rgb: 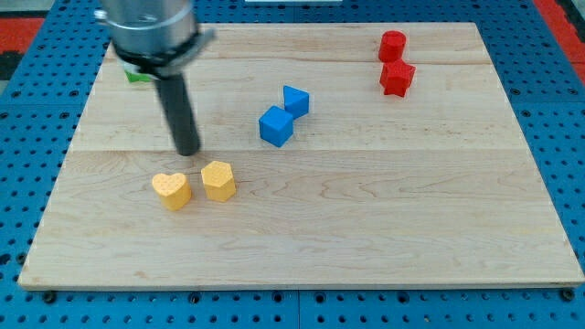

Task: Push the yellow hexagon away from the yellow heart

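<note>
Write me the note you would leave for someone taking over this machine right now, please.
My tip rests on the wooden board, just above the yellow pair and touching neither. The yellow heart sits left of the yellow hexagon, with only a narrow gap between them. Done: nothing yet by the look of it. Left: get my tip between them, or to the hexagon's left, and push it rightward. The blue blocks lie up and right.

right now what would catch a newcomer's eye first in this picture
The dark rod, its tip just above the yellow heart and yellow hexagon, which sit side by side at the view's lower left. Two blue blocks sit mid-board; two red blocks sit at the top right.
</note>
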You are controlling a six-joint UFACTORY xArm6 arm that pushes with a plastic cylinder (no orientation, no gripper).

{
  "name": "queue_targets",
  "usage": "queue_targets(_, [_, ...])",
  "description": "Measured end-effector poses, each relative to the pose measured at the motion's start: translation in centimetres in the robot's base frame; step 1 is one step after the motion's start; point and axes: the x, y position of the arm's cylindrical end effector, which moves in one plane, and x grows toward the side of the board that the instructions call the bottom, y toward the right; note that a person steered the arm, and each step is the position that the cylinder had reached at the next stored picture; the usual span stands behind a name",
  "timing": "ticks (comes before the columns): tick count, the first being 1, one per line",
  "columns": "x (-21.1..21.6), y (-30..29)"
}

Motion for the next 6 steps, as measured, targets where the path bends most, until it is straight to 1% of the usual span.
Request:
queue_targets(1, [5.6, -1.2])
queue_targets(2, [6.7, 5.1])
queue_targets(3, [3.0, 11.1])
queue_targets(4, [3.4, 18.8])
queue_targets(5, [4.6, 19.6])
queue_targets(6, [6.6, 21.5])
